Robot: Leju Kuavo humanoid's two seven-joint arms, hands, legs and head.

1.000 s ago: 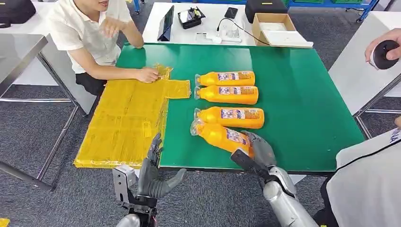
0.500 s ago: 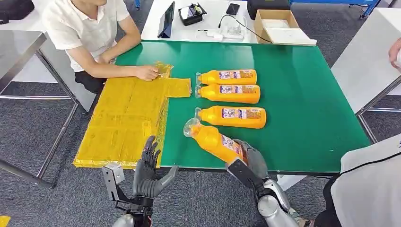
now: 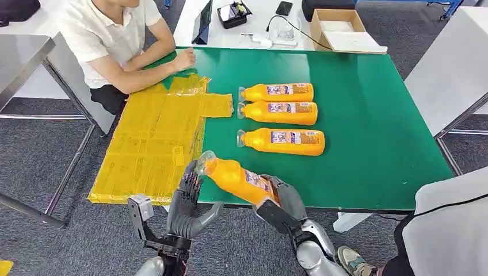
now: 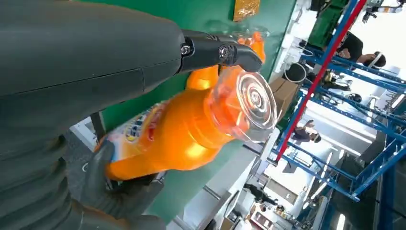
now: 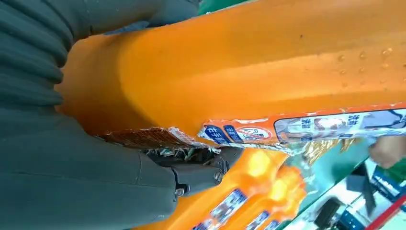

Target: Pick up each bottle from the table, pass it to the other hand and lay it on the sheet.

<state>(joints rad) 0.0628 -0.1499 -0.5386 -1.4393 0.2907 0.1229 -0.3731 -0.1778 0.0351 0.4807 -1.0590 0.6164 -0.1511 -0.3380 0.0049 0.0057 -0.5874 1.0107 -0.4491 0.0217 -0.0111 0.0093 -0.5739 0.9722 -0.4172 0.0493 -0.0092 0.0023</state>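
while the right hand (image 3: 280,198) grips the base end of the held bottle (image 3: 236,177), that bottle is now clear of the green table (image 3: 368,115), tilted with its clear cap toward the left hand (image 3: 187,208). one second ago it lay on the table just in front of the third bottle, with the right hand closed on its lower end; half a second ago its cap end had begun to rise. the bottle has since travelled left and toward the robot, close to the table's near edge. in the left wrist view the cap sits just beside the left hand's fingertips (image 4: 239,52); contact cannot be confirmed. the left hand's fingers are spread and hold nothing, as in both earlier frames. three bottles (image 3: 280,107) lie side by side on the table, unchanged in position. the yellow sheet (image 3: 152,144) covers the table's left part and carries no bottle. the person's hand (image 3: 185,58), formerly resting on the sheet's far corner, has moved off it onto the green surface.
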